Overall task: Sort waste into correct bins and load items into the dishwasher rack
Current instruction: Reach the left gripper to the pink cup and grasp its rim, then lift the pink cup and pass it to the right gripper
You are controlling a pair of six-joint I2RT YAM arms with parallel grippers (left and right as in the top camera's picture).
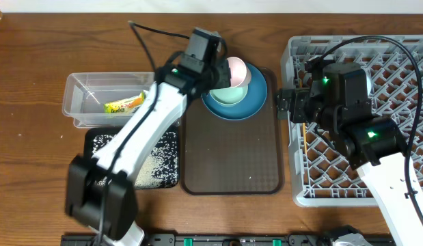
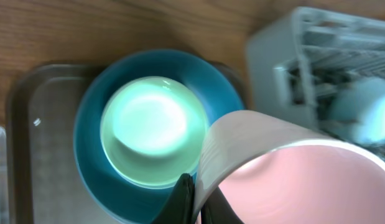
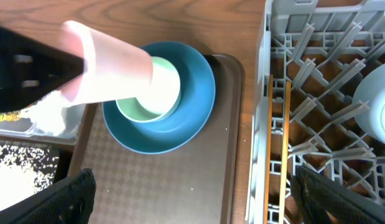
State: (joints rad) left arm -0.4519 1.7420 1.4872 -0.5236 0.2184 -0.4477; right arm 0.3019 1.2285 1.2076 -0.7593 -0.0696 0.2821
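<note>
We find the left gripper [image 2: 195,199] closed on the wall of the pink cup [image 2: 285,174], which it holds tilted at the rim of the pale-green bowl [image 2: 152,130]. We cannot tell whether cup and bowl touch. The bowl sits in the dark-blue plate [image 1: 255,102] on the brown tray [image 1: 232,157], towards the worktop's far edge. The right gripper [image 1: 285,106] stands wide open and empty at the left wall of the dishwasher rack [image 1: 396,68], which fills the worktop's right side. Two chopsticks [image 3: 285,143] lie inside the rack.
</note>
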